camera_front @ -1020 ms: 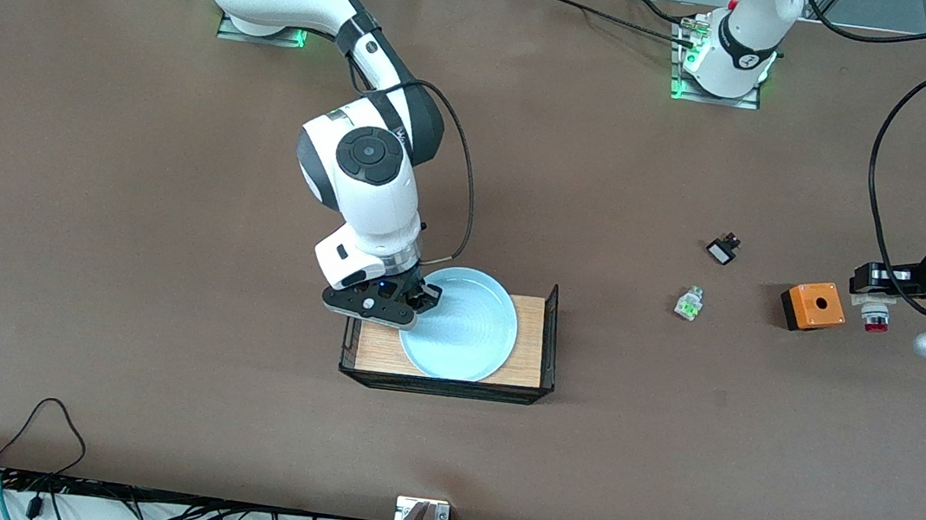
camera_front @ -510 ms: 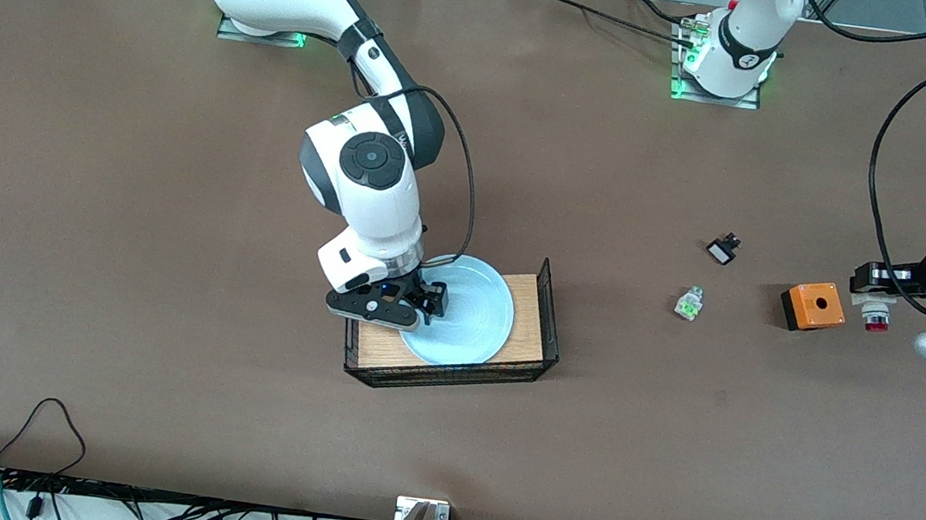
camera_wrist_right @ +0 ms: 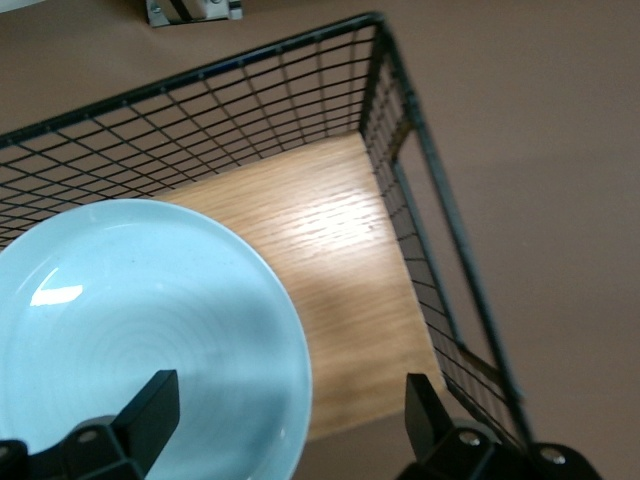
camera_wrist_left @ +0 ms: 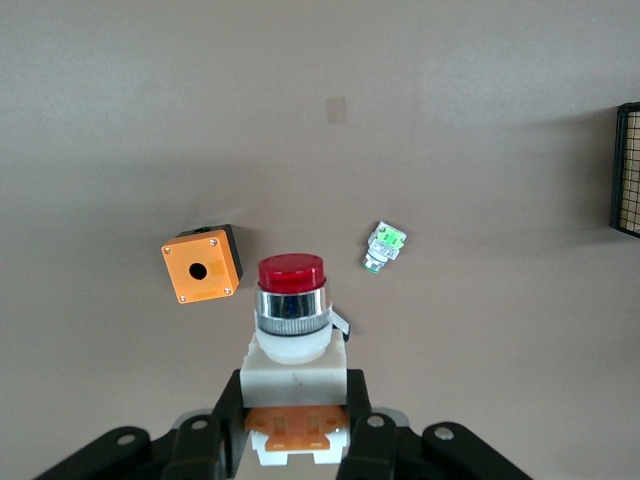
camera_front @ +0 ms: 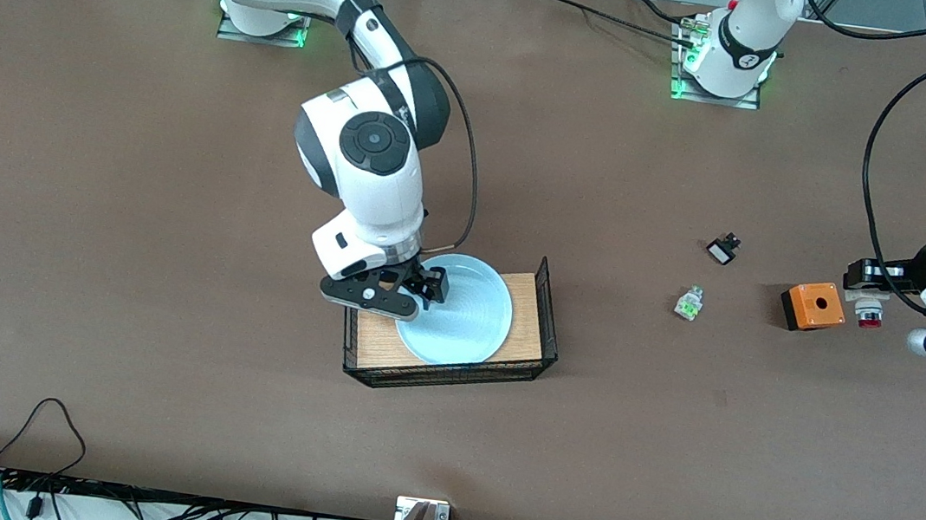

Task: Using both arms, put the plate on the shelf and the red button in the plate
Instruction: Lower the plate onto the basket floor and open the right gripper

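Note:
The pale light-blue plate (camera_front: 461,312) lies in a black wire basket (camera_front: 549,313) with a wooden floor. My right gripper (camera_front: 428,287) hangs open just over the plate's rim at the end nearer the right arm. In the right wrist view its gripper (camera_wrist_right: 290,405) has its fingers spread wide on both sides of the plate's (camera_wrist_right: 140,330) rim, apart from it. My left gripper (camera_front: 867,297) is shut on the red button (camera_front: 868,317), held well above the table beside the orange box (camera_front: 813,305). In the left wrist view the gripper (camera_wrist_left: 295,425) clamps the red button's (camera_wrist_left: 292,300) white body.
A green-capped button (camera_front: 689,304) and a small black part (camera_front: 723,250) lie between the basket and the orange box. The left wrist view shows the orange box (camera_wrist_left: 200,265), the green-capped button (camera_wrist_left: 385,245) and the basket's edge (camera_wrist_left: 628,170). Cables run along the table's edges.
The basket has turned slightly and the plate in it has shifted a little away from the front camera. The right gripper has risen slightly. The left gripper has edged toward the orange box with the red button.

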Controlling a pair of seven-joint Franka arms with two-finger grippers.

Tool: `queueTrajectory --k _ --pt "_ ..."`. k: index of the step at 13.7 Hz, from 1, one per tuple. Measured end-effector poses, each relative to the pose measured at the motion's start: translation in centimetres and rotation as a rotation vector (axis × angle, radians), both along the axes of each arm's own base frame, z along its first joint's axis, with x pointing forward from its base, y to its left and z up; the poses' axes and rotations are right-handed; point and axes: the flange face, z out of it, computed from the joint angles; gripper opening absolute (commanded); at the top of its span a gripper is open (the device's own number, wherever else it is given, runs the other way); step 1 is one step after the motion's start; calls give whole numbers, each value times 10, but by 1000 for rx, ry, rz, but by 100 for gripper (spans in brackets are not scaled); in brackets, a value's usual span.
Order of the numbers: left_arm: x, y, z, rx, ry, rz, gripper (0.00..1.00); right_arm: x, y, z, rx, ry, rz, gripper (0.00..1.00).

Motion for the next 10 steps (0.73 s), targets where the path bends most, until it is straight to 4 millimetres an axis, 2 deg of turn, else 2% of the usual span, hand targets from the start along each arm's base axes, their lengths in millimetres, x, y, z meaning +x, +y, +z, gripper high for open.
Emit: queueTrajectory --k 3,5,7,10 --pt "-5 -3 10 2 -3 12 0 -3 -5 15 -19 22 -10 100" --pt "-11 -20 16 2 11 29 0 -4 -7 24 -23 25 -10 100" --pt "-20 -49 23 4 30 49 0 -8 -11 42 -38 39 -18 100" --pt "-37 -112 36 14 43 108 0 -15 -22 87 -58 54 -20 100"
